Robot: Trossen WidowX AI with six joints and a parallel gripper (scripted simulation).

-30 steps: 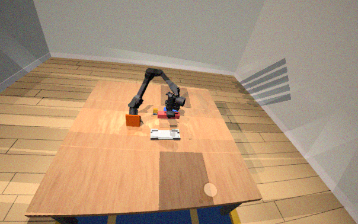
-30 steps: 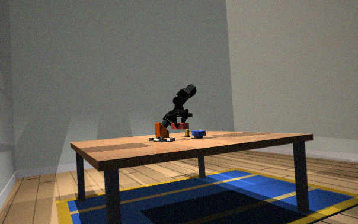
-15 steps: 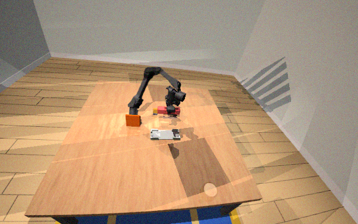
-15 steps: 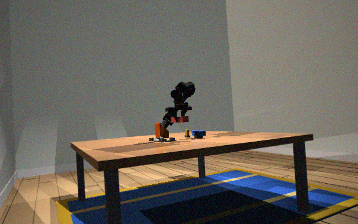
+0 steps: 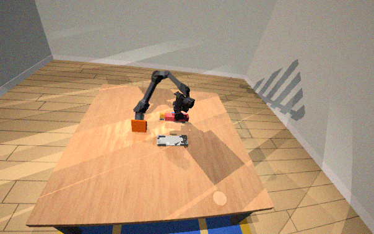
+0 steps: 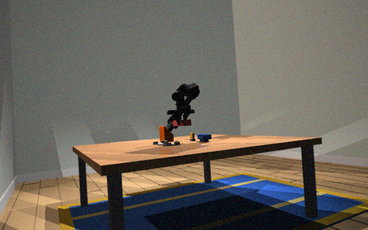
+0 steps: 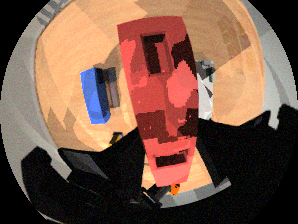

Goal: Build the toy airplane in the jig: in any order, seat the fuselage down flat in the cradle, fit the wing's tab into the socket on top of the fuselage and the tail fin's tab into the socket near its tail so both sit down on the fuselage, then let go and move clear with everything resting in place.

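Observation:
My gripper (image 5: 179,116) (image 6: 181,120) (image 7: 165,123) is shut on the red fuselage (image 5: 169,117) (image 6: 186,122) (image 7: 155,95) and holds it in the air above the table. The fuselage's two sockets face up in the wrist view. The pale jig (image 5: 167,140) (image 6: 166,143) (image 7: 204,100) with dark corner blocks is empty, lower and to one side of the fuselage. The blue wing (image 6: 204,136) (image 7: 94,97) stands on the table on the other side, mostly hidden in the top view. The small yellow tail fin (image 5: 161,116) (image 6: 192,135) (image 7: 115,139) stands near the wing, partly hidden in the wrist view.
An orange block (image 5: 139,125) (image 6: 165,134) (image 7: 175,189) stands at the arm's base on the wooden table (image 5: 124,186) (image 6: 128,150). Shadows and bright patches cross the table top. A blue and yellow rug (image 6: 183,198) lies under the table.

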